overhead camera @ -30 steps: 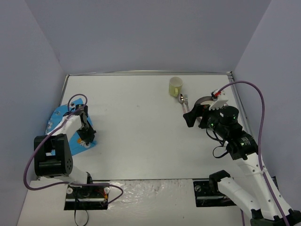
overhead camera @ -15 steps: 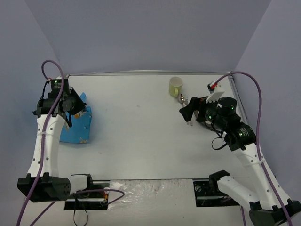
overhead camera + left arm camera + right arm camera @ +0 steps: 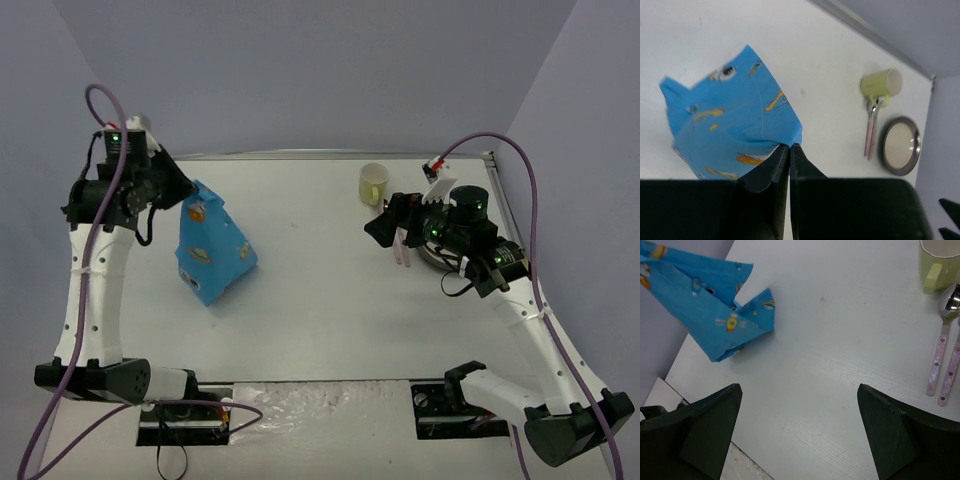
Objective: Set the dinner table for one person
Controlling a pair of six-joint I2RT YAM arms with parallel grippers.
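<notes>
**Counter half-laid, cloth hanging from one pinch**

Counter [image 3: 320, 300] fills the floor of the grey-walled booth, flat and face up, with both arm bases at its near edge. Its long axis looks to run left to right across the top view, though the slanted perspective makes that a judgement.

The left pincer [image 3: 789, 150] is clamped tight on one edge of the blue placemat [image 3: 212, 250]. It holds the cloth raised over the left half, the lower folds touching the surface. The right pincer [image 3: 797, 389] stands wide and holds nothing. It hovers on the right, near the yellow mug [image 3: 373, 183], the spoon [image 3: 941, 360] and the fork [image 3: 954, 365].

Such a small pinch may slip, dropping the cloth in a heap. Lowered as it hangs, the placemat would likely land creased or folded over. On the right, the wide fingers could nudge the cutlery or tip the mug. The dark-rimmed plate [image 3: 900, 152] lies just beside the cutlery, so a careless sweep might shove it too.
</notes>
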